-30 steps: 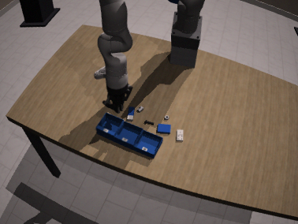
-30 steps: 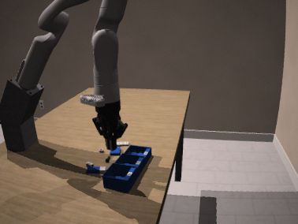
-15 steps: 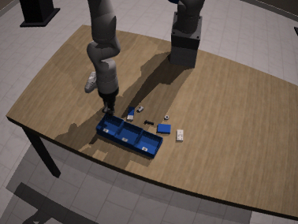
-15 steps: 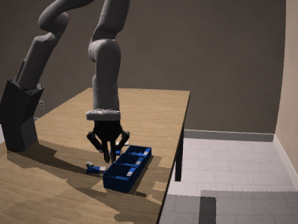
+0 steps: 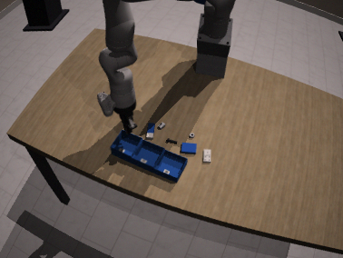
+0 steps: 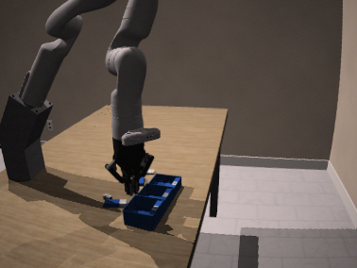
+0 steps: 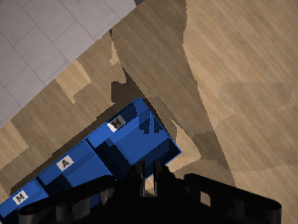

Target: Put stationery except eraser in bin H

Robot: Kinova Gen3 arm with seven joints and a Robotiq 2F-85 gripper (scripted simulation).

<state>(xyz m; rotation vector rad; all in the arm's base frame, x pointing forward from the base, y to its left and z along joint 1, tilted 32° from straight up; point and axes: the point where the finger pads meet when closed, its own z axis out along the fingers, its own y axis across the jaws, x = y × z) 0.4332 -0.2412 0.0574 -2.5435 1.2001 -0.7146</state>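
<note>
The blue three-part bin (image 5: 179,173) (image 6: 142,219) (image 7: 165,145) lies near the table's front edge, with labels M, A and H. The H compartment (image 5: 125,144) (image 7: 137,137) is its end one. My gripper (image 5: 131,126) (image 6: 130,191) (image 7: 149,170) hangs low over the rim of that H end, fingers slightly parted, and I see nothing between them. Behind the bin lie a blue-and-white block (image 5: 150,131), a small grey piece (image 5: 161,125), a black screw (image 5: 171,141), a metal nut (image 5: 191,134), a flat blue pad (image 5: 188,147) and a white piece (image 5: 207,155).
The arm's dark base (image 5: 211,56) (image 6: 21,142) stands at the back of the wooden table (image 5: 272,136). The table's front edge runs close behind the bin in the wrist view, with grey floor tiles (image 7: 45,35) beyond it.
</note>
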